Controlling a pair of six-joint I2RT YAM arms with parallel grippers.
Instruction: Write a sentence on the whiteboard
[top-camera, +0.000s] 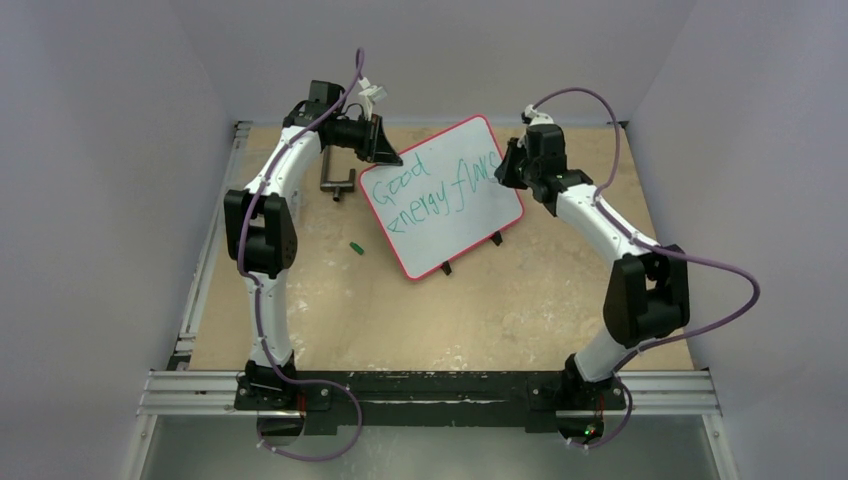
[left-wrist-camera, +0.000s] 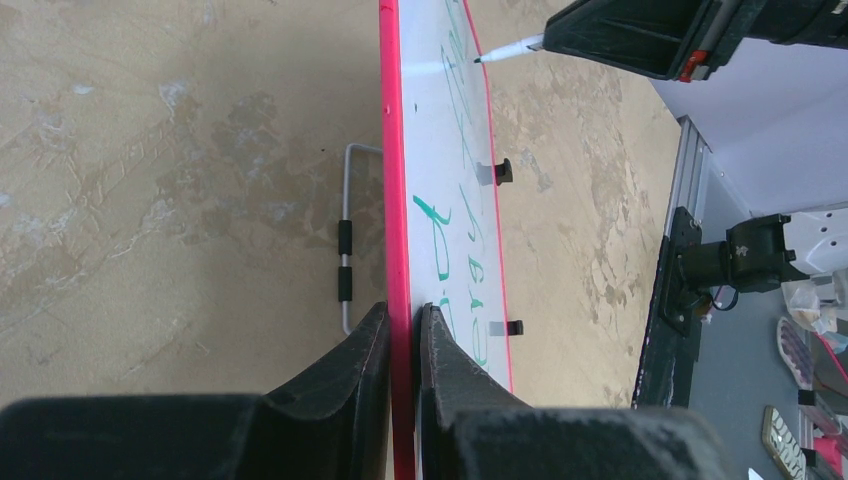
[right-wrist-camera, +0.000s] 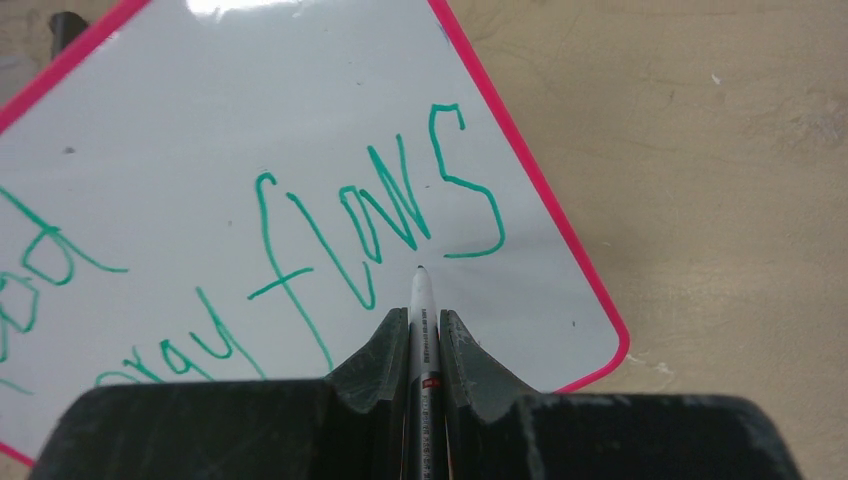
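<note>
The whiteboard (top-camera: 440, 200), white with a red frame, stands tilted at the table's far middle. The sentence (top-camera: 440, 185) in green reads "Good energy flows" in two slanted lines; "flows" shows in the right wrist view (right-wrist-camera: 380, 225). My left gripper (left-wrist-camera: 404, 320) is shut on the whiteboard's red edge (left-wrist-camera: 392, 200) at its left corner. My right gripper (right-wrist-camera: 422, 325) is shut on a marker (right-wrist-camera: 422, 310), its tip just below the "w", at or just off the whiteboard (right-wrist-camera: 250, 120). The marker tip also shows in the left wrist view (left-wrist-camera: 500, 50).
A green marker cap (top-camera: 355, 246) lies on the tan table left of the board. A metal wire stand (top-camera: 338, 182) lies behind the board's left corner. Two black clip feet (top-camera: 497, 238) sit on the board's lower edge. Grey walls close in three sides.
</note>
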